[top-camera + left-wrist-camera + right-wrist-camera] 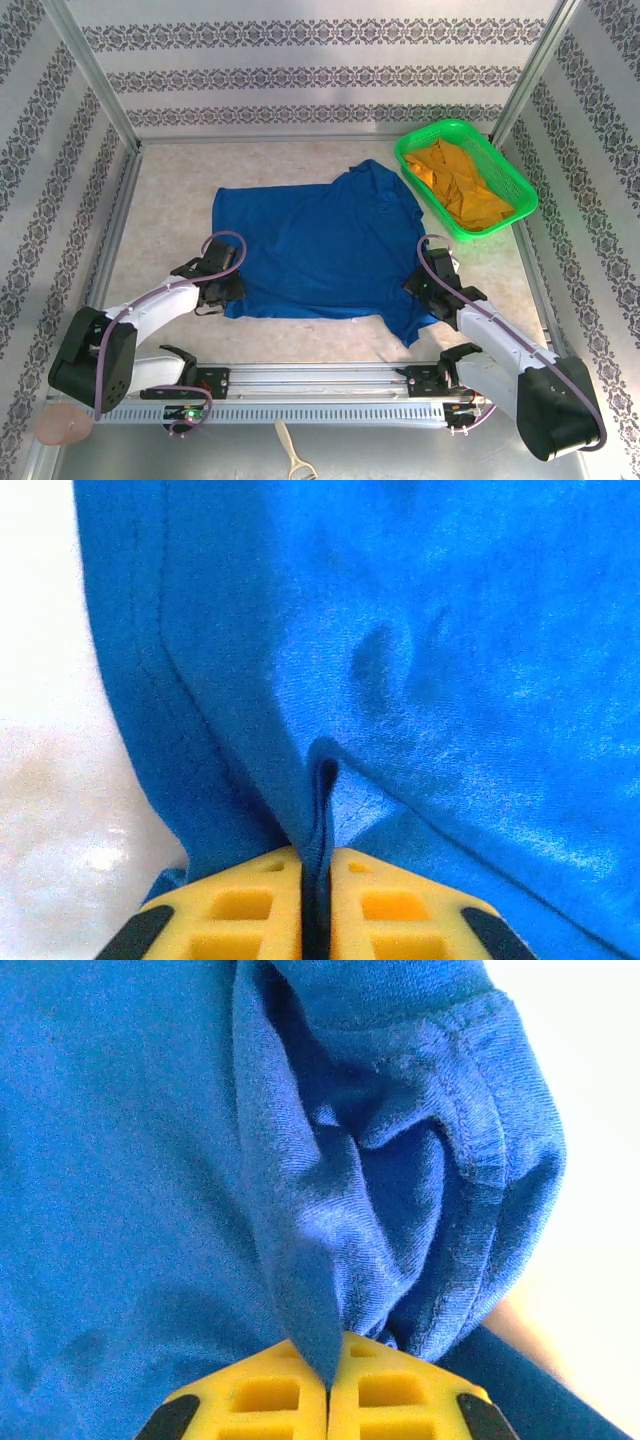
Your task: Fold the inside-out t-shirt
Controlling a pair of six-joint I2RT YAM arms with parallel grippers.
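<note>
The royal-blue t-shirt (320, 245) lies spread across the middle of the table, a sleeve reaching toward the back right. My left gripper (222, 283) sits at its near left corner, shut on a pinched fold of the hemmed edge (322, 810). My right gripper (428, 285) is at the near right corner, shut on a gathered fold of cloth (320, 1330) beside a stitched hem (480, 1170). The yellow fingers (250, 910) press the fabric from both sides.
A green basket (412, 150) at the back right holds an orange-yellow garment (460, 185). Metal frame posts and patterned walls close in the table. A rail with the arm bases (320, 385) runs along the near edge.
</note>
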